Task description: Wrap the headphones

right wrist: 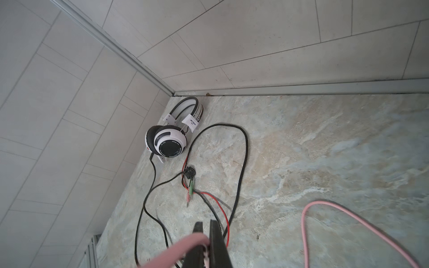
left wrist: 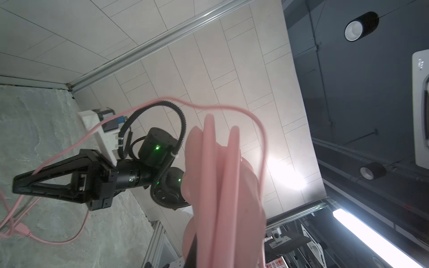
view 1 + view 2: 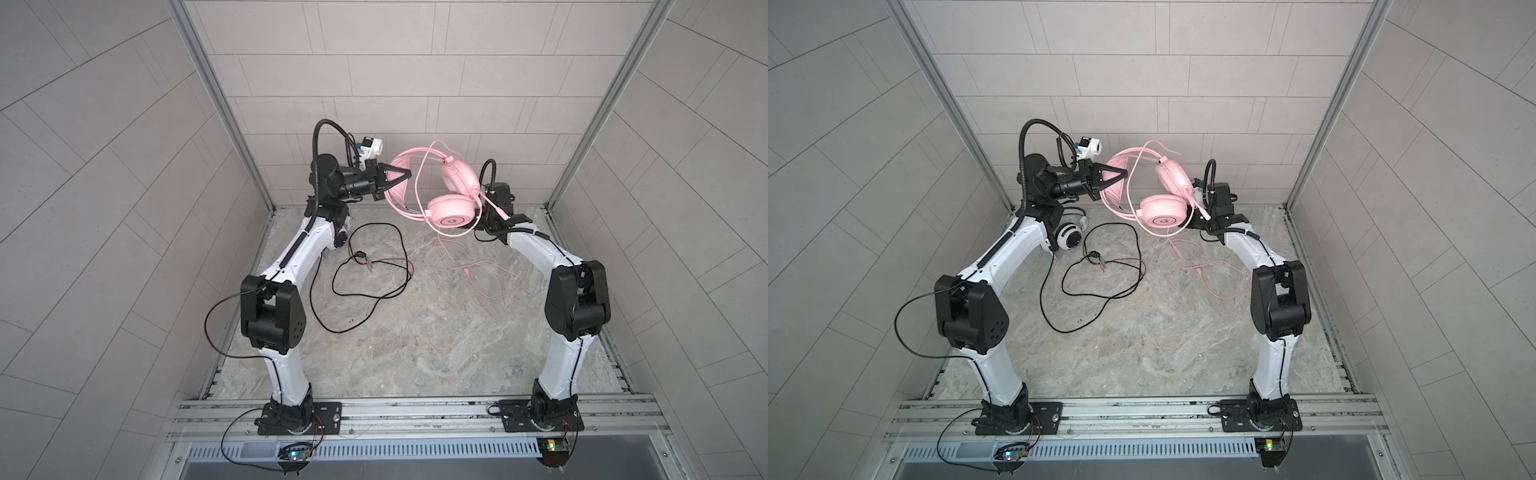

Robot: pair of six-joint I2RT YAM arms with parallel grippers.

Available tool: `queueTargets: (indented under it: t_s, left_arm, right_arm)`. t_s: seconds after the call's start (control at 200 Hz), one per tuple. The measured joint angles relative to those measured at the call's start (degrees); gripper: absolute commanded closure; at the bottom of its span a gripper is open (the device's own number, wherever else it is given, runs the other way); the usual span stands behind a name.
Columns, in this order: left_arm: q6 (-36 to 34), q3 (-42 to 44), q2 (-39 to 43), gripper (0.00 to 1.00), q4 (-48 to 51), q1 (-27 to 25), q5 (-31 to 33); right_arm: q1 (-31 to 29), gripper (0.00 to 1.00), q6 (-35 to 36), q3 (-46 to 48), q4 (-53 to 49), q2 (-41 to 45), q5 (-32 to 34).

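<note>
Early, by the look. Nearest, on desk [image 3: 415, 353]: black cable [image 1: 247, 146] sprawled unwound, pink cable [image 1: 303, 222] tail slack. Aloft mid-desk: pink headset [image 3: 451, 212], a loop or two over it, band [image 3: 390, 191] clenched in left hand [image 3: 408, 172]; right hand [image 1: 206, 227] pinching pink cable. Far left corner: white headset [image 1: 171, 143], untouched

Left arm [image 3: 291, 257]: rises from its base, elbow bent, forearm leaning inward and away. Wrist held level and high. Left gripper [image 3: 408, 171] aims across at the right arm [image 3: 540, 253], fingers drawn to a point and clamped on the band of the pink headset [image 3: 451, 212].

Right arm: mirrored arch, wrist lower. Right gripper [image 2: 16, 185] points back toward the left arm, fingertips pinched on the pink cable [image 1: 183, 244].
</note>
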State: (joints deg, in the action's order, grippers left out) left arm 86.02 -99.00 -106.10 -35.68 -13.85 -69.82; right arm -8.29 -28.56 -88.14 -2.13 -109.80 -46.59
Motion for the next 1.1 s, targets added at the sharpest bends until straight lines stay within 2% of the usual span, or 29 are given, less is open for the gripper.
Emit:
queueTargets:
  t_s: [0.2,0.415,0.806,1.101]
  left_arm:
    - [3.1,-2.2,-2.1,1.00,-4.8,0.0,4.3]
    - [1.3,-6.2,-5.0,1.00,-2.8,0.0,10.0]
    - [-6.5,-15.0,-7.9,1.00,7.6,1.6,18.7]
    - [-14.3,-16.3,-8.5,1.00,16.5,3.3,25.6]
  right_arm:
    - [-0.2,1.00,-11.3,9.1,18.8,0.0,-0.9]
    - [-2.4,1.00,-16.9,13.4,28.4,0.4,0.1]
    - [-8.9,1.00,-16.0,26.9,30.9,10.8,5.8]
    - [-16.0,1.00,-11.6,34.4,25.0,20.6,11.6]
